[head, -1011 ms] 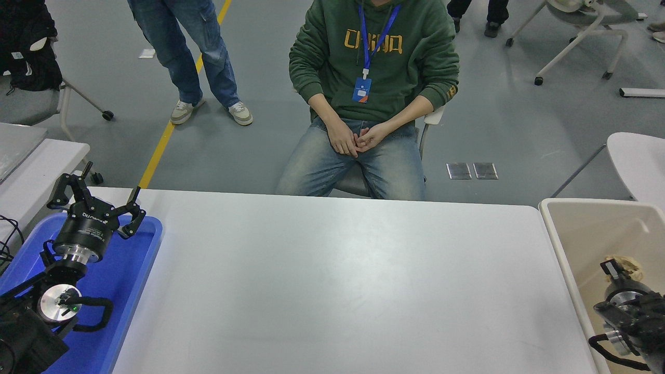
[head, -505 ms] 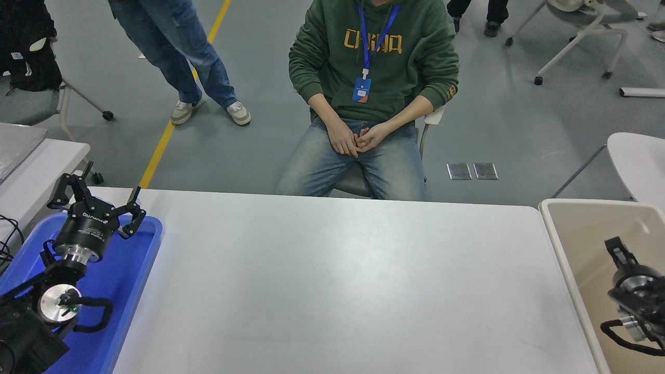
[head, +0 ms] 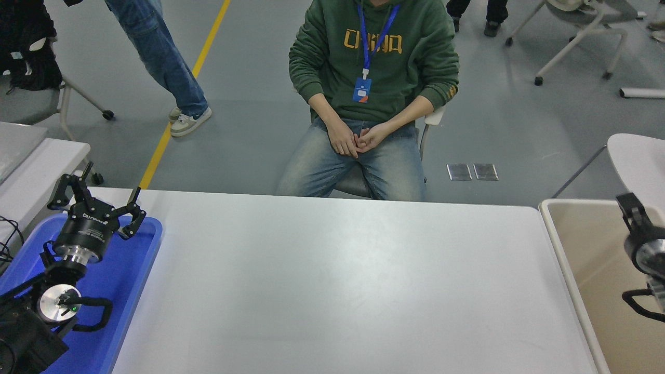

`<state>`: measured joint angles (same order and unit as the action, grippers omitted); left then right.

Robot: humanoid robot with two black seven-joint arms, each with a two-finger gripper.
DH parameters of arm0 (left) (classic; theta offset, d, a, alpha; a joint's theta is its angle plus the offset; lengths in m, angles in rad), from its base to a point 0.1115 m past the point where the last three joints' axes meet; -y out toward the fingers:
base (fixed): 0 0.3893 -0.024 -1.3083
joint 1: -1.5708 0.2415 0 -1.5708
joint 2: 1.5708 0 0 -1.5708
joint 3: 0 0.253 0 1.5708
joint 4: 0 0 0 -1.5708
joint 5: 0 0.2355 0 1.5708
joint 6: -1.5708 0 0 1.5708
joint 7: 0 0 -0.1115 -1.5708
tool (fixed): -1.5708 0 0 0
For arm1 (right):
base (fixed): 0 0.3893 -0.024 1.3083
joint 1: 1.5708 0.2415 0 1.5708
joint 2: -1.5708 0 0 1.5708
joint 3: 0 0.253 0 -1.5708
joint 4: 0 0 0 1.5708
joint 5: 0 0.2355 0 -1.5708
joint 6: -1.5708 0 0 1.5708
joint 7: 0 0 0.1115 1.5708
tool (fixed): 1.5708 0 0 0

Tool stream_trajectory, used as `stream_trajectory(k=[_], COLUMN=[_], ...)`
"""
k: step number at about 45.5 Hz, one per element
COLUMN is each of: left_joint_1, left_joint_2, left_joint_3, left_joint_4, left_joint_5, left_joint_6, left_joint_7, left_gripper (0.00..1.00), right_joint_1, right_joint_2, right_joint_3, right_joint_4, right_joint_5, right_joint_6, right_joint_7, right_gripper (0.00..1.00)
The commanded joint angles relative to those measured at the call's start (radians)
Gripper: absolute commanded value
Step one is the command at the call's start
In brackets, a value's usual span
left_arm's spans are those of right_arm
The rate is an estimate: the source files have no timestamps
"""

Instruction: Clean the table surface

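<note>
The table surface [head: 337, 280] is a wide white-grey top filling the middle of the head view, with nothing lying on it. My right gripper [head: 631, 206] is at the right edge, above the beige bin [head: 566, 249], partly cut off by the frame. My left gripper [head: 98, 191] is open and empty, parked over the far end of the blue tray [head: 143, 270] at the lower left.
A person in a green hoodie [head: 374, 57] sits at the far side, hands in lap. Another person's legs [head: 166, 67] are at the top left. A smaller white table [head: 47, 161] stands at the left, a round-edged one [head: 636, 161] at the right.
My right gripper has risen over the bin. The crumpled beige thing seen at it a second ago no longer shows. The standing person has stepped left.
</note>
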<state>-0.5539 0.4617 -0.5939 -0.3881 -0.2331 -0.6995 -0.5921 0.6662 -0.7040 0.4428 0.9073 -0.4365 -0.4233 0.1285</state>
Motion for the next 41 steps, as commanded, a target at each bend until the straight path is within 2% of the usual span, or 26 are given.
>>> stream_trajectory(k=[1, 6, 22, 32, 41], left_joint_1=[0.000, 0.000, 0.000, 0.000, 0.000], left_joint_2=[0.000, 0.000, 0.000, 0.000, 0.000], left_joint_3=[0.000, 0.000, -0.001, -0.001, -0.001], left_joint_4=[0.000, 0.000, 0.000, 0.000, 0.000], left_joint_5=[0.000, 0.000, 0.000, 0.000, 0.000], left_joint_6=[0.000, 0.000, 0.000, 0.000, 0.000], left_joint_7=[0.000, 0.000, 0.000, 0.000, 0.000], left_gripper=[1.00, 1.00, 1.00, 1.00, 1.00], right_joint_1=[-0.025, -0.054, -0.125, -0.132, -0.131], right_joint_2=[0.127, 0.214, 0.540, 0.636, 0.672], right_joint_3=[0.191, 0.270, 0.493, 0.565, 0.564], right_joint_4=[0.084, 0.074, -0.024, -0.065, -0.085], right_joint_5=[0.171, 0.226, 0.233, 0.233, 0.233], right_joint_6=[0.000, 0.002, 0.046, 0.101, 0.123], right_joint_7=[0.017, 0.017, 0.033, 0.089, 0.125], right_gripper=[1.00, 1.00, 1.00, 1.00, 1.00])
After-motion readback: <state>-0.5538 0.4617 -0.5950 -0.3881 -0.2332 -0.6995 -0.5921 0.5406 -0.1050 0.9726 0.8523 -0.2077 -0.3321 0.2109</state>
